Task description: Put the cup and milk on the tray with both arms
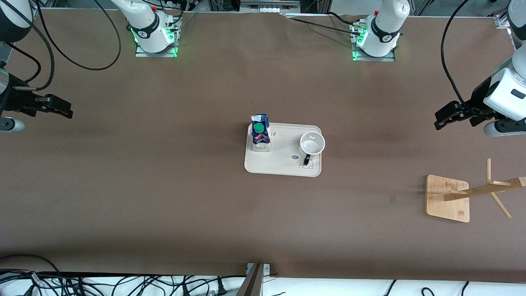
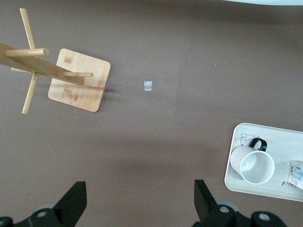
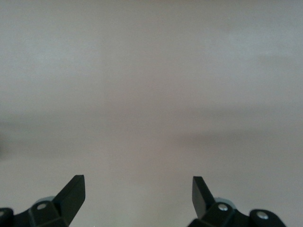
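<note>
The cream tray (image 1: 283,161) lies in the middle of the table. The blue and white milk (image 1: 260,133) with its green cap stands upright on the tray's end toward the right arm. The white cup (image 1: 312,144) stands upright on the tray's end toward the left arm, its black handle pointing toward the front camera. My left gripper (image 1: 440,118) hangs open and empty at the left arm's end of the table. My right gripper (image 1: 65,110) hangs open and empty at the right arm's end. The left wrist view shows the left gripper (image 2: 140,194), cup (image 2: 257,165), tray (image 2: 279,135) and an edge of the milk (image 2: 296,174). The right gripper (image 3: 138,189) is over bare table.
A wooden rack with a square base (image 1: 448,198) and slanted pegs stands toward the left arm's end, nearer the front camera than the tray; the left wrist view shows the rack base (image 2: 79,79) too. A small pale scrap (image 2: 148,85) lies on the brown table. Cables run along the table's edges.
</note>
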Available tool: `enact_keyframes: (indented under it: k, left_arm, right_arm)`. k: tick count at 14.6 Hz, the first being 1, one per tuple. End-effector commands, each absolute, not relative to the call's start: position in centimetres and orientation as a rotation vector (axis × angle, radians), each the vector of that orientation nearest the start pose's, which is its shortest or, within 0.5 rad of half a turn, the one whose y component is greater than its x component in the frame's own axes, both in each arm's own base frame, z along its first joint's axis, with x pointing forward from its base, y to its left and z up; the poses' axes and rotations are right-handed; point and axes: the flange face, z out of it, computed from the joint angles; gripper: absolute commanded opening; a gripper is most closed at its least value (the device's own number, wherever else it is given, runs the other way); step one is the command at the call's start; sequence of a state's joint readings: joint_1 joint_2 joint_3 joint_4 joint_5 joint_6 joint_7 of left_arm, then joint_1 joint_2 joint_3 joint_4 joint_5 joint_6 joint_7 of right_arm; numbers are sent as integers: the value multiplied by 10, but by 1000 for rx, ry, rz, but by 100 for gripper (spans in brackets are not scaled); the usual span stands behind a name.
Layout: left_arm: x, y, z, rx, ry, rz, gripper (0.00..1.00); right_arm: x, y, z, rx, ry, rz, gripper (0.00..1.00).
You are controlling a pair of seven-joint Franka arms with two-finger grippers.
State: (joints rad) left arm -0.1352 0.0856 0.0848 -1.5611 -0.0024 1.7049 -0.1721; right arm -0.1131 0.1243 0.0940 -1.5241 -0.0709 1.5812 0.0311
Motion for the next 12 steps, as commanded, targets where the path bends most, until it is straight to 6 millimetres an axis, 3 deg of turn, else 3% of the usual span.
enact_keyframes:
  k: [1, 10, 12]
  left_arm:
    - [595, -33, 597, -3134, -177, -100, 100]
    - [595, -33, 597, -3134, -179, -100, 100]
    - [595, -33, 597, -3132, -174, -100, 100]
  right_arm:
    - [587, -31, 578, -3181, 91, 74, 100]
    - [591, -24, 576, -3176, 89, 92, 100]
    - [592, -13, 576, -3155, 66, 89, 100]
